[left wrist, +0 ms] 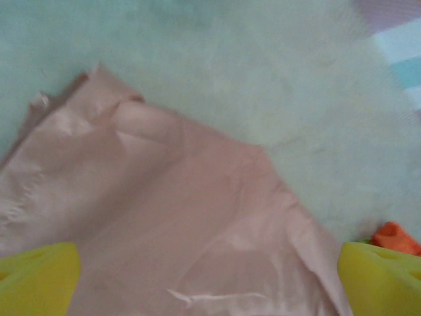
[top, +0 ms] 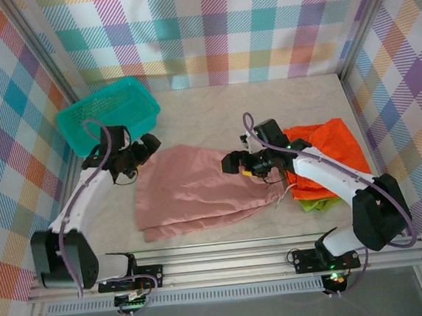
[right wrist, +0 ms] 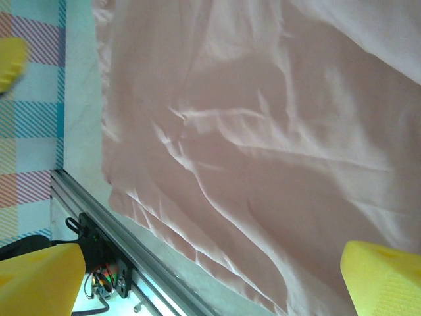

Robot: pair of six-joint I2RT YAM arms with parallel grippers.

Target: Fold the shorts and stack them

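The dusty pink shorts (top: 195,192) lie folded flat in the middle of the table, their white drawstring (top: 281,193) trailing off the right edge. At the right, the bright orange shorts (top: 332,151) rest on top of the lime green shorts (top: 317,205), of which a small strip shows. My left gripper (top: 151,145) hovers at the pink shorts' far left corner, open, its yellow fingers (left wrist: 36,280) wide apart over the cloth (left wrist: 197,217). Open too, my right gripper (top: 232,163) hangs over the pink shorts' right part (right wrist: 263,151) with nothing between its fingers (right wrist: 385,280).
A teal mesh basket (top: 107,114) stands at the back left, just behind the left arm. The metal rail (top: 228,264) runs along the near edge, close to the pink shorts' hem. Plaid walls enclose the table on three sides.
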